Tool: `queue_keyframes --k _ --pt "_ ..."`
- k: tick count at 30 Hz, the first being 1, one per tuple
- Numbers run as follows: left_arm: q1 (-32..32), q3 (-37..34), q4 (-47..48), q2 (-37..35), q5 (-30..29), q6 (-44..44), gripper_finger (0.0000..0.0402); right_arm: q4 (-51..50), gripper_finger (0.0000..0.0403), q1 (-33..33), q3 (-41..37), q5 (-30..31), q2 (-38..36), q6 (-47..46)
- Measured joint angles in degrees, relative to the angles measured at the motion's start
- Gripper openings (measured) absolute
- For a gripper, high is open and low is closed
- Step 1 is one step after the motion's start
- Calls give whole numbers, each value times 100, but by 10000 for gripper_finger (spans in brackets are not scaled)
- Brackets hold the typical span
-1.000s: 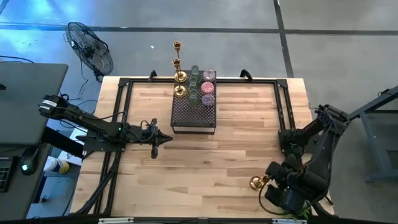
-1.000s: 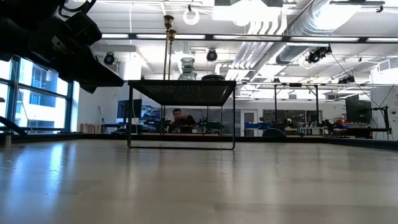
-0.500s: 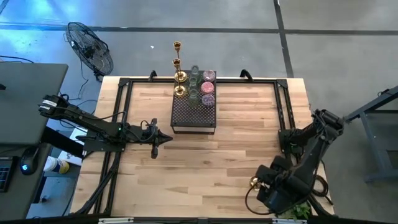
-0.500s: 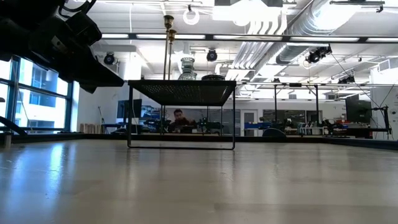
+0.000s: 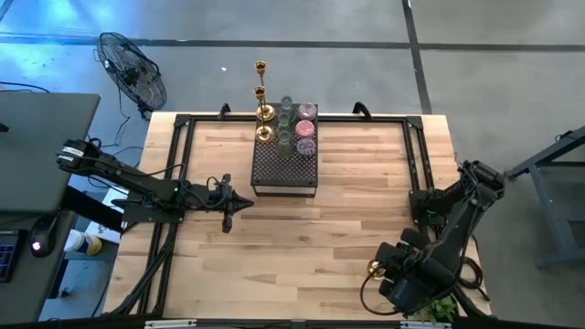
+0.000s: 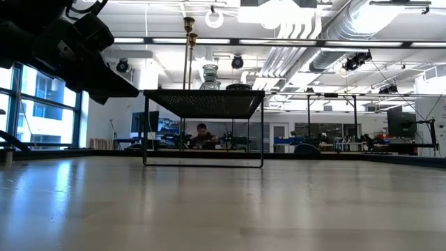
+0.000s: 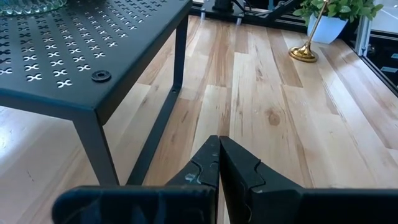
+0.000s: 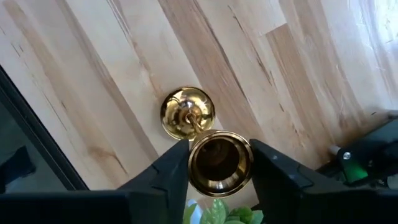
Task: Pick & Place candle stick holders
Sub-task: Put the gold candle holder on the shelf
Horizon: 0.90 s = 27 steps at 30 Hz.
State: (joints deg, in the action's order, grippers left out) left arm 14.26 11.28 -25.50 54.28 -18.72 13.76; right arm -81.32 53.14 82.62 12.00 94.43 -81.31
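Note:
A gold candlestick holder (image 5: 374,268) stands upright on its round base (image 8: 188,112) near the table's near right corner. My right gripper (image 8: 219,155) hangs over it, pointing down, closing on its top cup. More holders stand on the far end of a dark perforated stand (image 5: 285,169): two tall gold candlesticks (image 5: 263,111) and several glass cups (image 5: 297,128). My left gripper (image 7: 219,149) is shut and holds nothing; it hovers left of the stand (image 7: 74,68), pointing across the table toward the gold candlestick (image 7: 305,51). My right gripper is closing on the candlestick's top cup (image 8: 219,163) with its two fingers, one on each side of the rim. The fingers come from above, pointing down. The candlestick stays upright with its base on the table.
A leafy green plant (image 8: 217,214) sits on the table's near right corner, close under my right gripper. Black frame rails (image 5: 416,155) run along the table's sides. Bare wood lies between the stand and the near edge. A fan (image 5: 132,68) stands off the far left corner.
My right gripper has moved a little toward the table's left edge and down over the gold candlestick, rolling its wrist, then begun to close. The candlestick has stayed in place.

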Motion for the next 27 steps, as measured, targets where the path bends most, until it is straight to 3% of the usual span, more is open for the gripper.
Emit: queue_keyframes --k 6,11,15,20,27 --pt "0 1 -4 0 0 0 2 -83 139 -193 402 -3 7 296" --pt "0 1 -4 0 -32 -1 2 152 149 -671 1088 583 6 1114" --pt "0 1 -7 0 -35 -1 2 883 138 -1406 1421 693 200 2558" --pt "0 -1 -7 0 -50 0 2 1809 143 -2469 1865 152 1052 4771" --pt "0 1 -4 0 -50 -3 2 1808 147 -3584 3425 -180 2419 6719"
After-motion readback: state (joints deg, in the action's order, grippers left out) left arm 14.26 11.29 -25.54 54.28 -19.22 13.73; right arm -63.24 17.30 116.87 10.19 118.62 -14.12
